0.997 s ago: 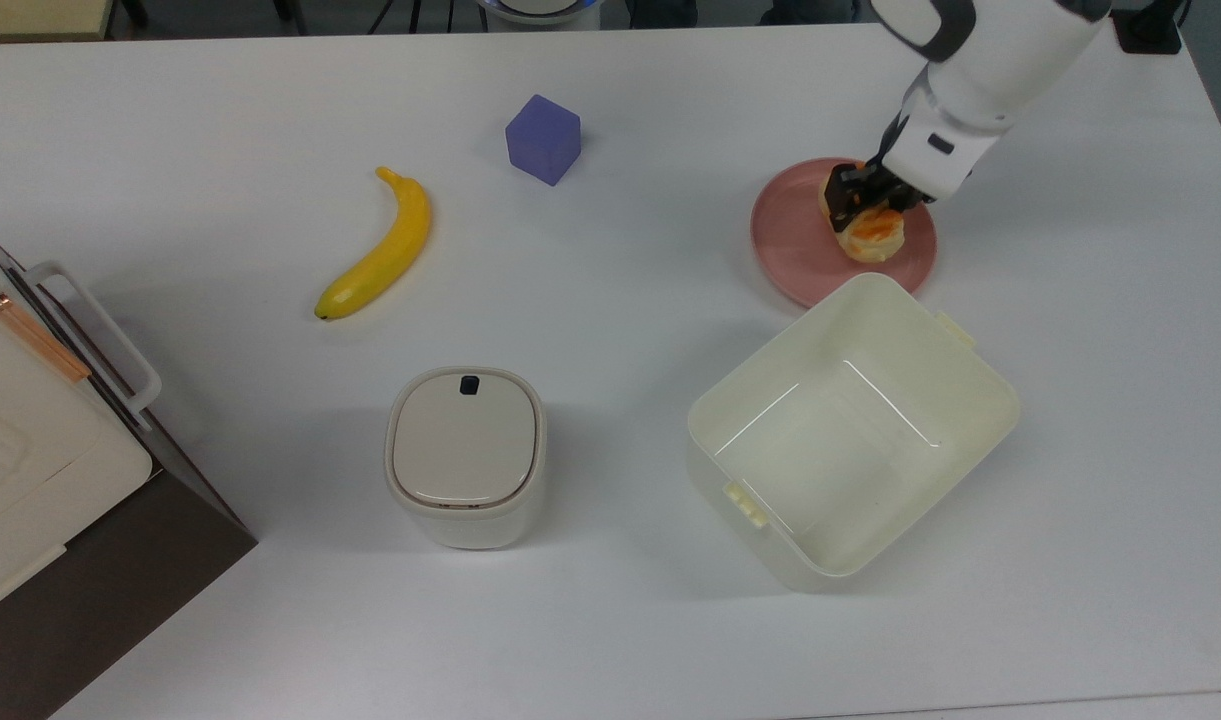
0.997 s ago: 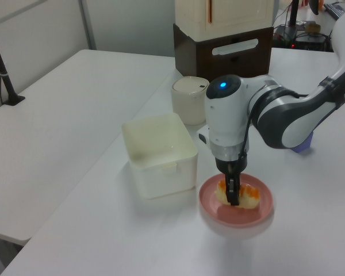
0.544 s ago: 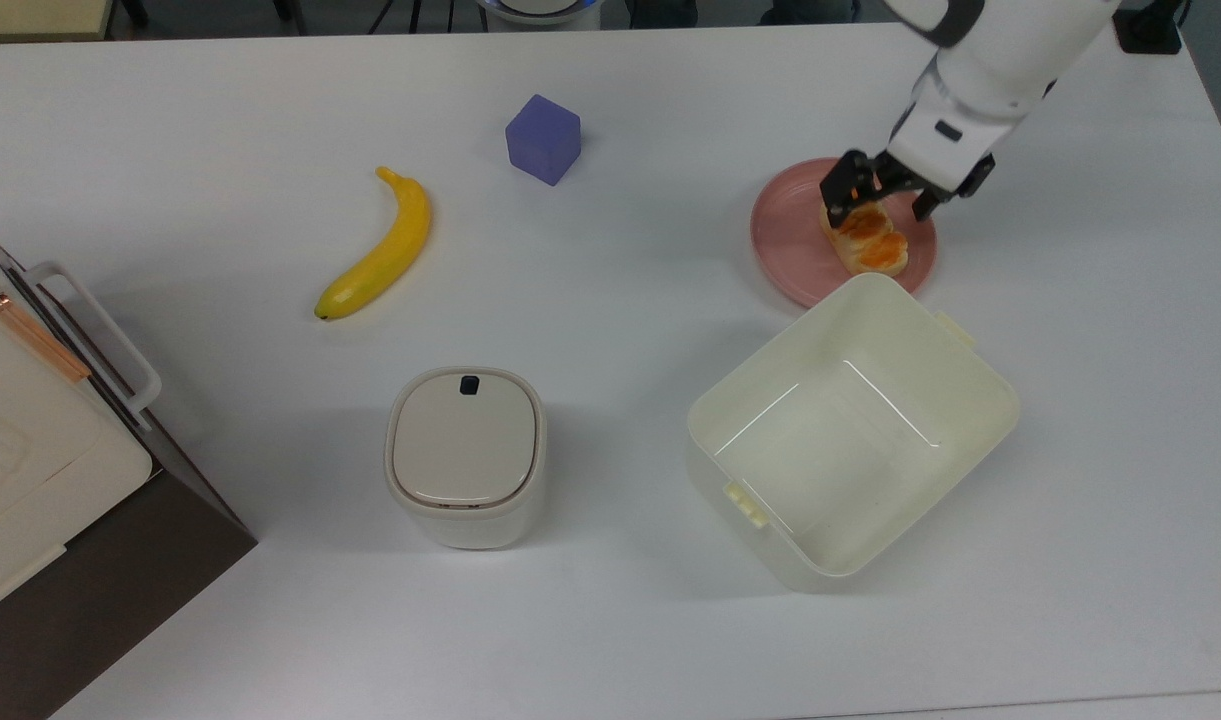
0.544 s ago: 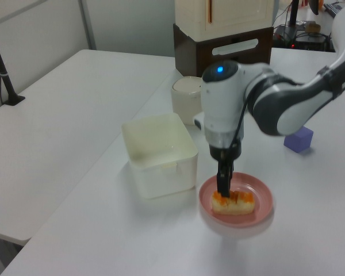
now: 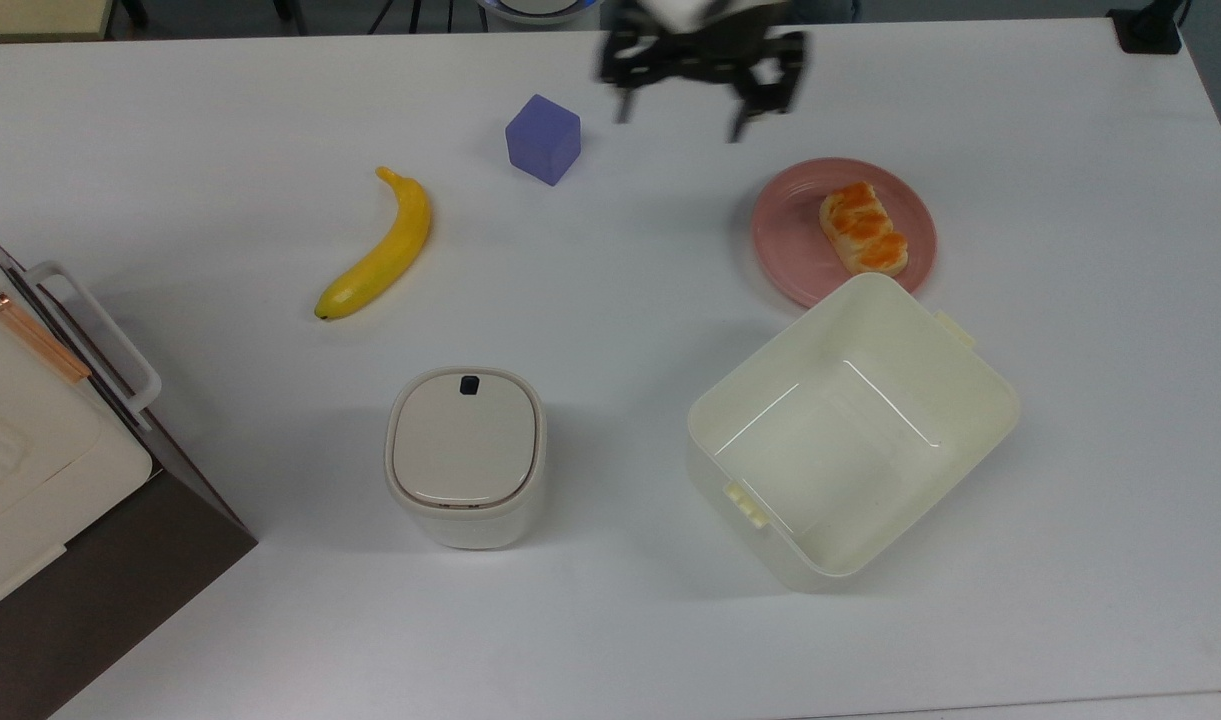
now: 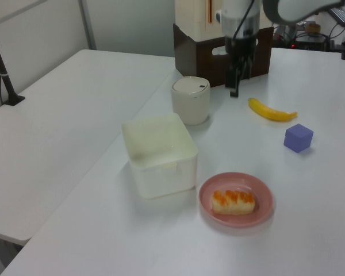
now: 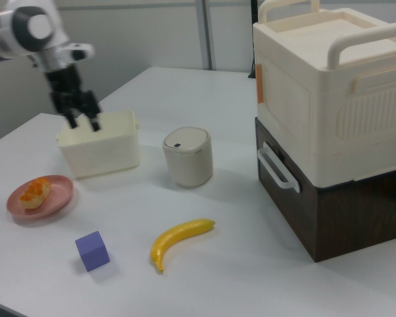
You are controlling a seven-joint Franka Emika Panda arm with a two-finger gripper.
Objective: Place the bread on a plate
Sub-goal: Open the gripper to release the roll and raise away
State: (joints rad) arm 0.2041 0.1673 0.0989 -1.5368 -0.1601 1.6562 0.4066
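The braided bread [image 5: 863,228] lies flat on the pink plate [image 5: 796,250], orange bumps up, toward the plate's side in the top view's right. It also shows as the bread [image 6: 234,201] on the plate [image 6: 237,181] and the bread [image 7: 34,191] on the plate [image 7: 55,200]. My gripper [image 5: 678,125] hangs open and empty high above the table, well away from the plate, between the plate and the purple cube in the top view. The gripper [image 7: 84,123] has its fingers spread apart with nothing between them; in the left view the gripper [image 6: 235,89] hangs far behind the plate.
A large cream tub [image 5: 850,430] sits right beside the plate. A purple cube [image 5: 543,138], a yellow banana [image 5: 380,248] and a lidded cream canister [image 5: 465,455] stand on the white table. Stacked cream and brown boxes [image 7: 330,132] occupy one table corner.
The gripper opened off the bread, rose and swung away toward the top view's upper left. The bread stays lying on the plate.
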